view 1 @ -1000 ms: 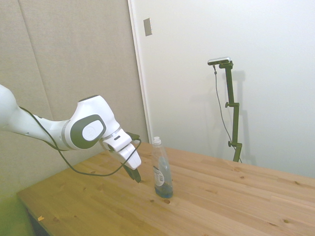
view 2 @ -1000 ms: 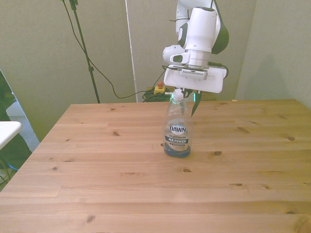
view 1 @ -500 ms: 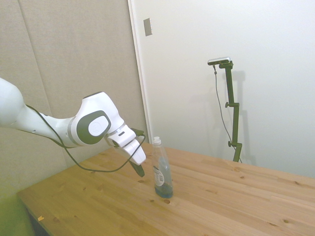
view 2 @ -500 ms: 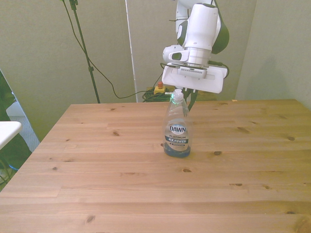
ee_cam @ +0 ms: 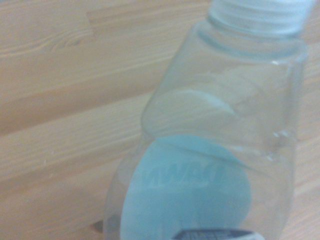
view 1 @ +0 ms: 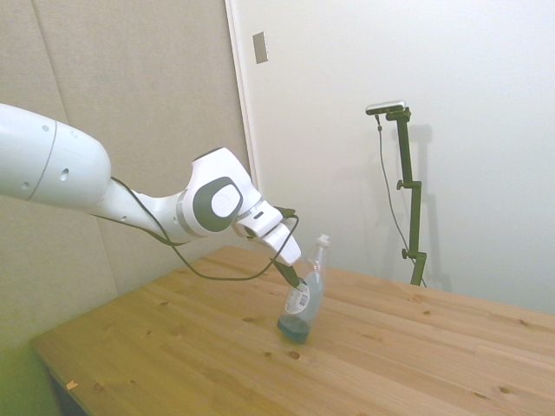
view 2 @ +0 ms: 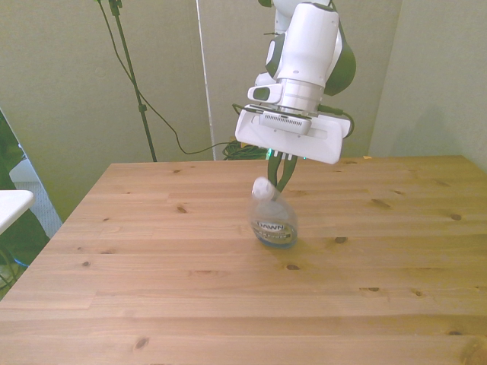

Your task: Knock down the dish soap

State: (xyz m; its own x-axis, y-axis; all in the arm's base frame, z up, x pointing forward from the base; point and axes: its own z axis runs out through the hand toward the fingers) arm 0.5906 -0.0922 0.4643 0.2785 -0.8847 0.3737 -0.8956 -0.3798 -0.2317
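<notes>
— Blue liquid, clear plastic: where is the dish soap (view 1: 305, 295) on my feed?

— Near the middle of the wooden table (view 2: 152, 289), tipped over at a slant, base down, white cap leaning away from my arm in the side view. The wrist view is filled with its blurred body.

— And the tool (view 1: 300, 282)?

— Pressed against the bottle's upper part. Its dark fingers sit close together, holding nothing; I cannot tell for certain whether they are fully closed.
</notes>
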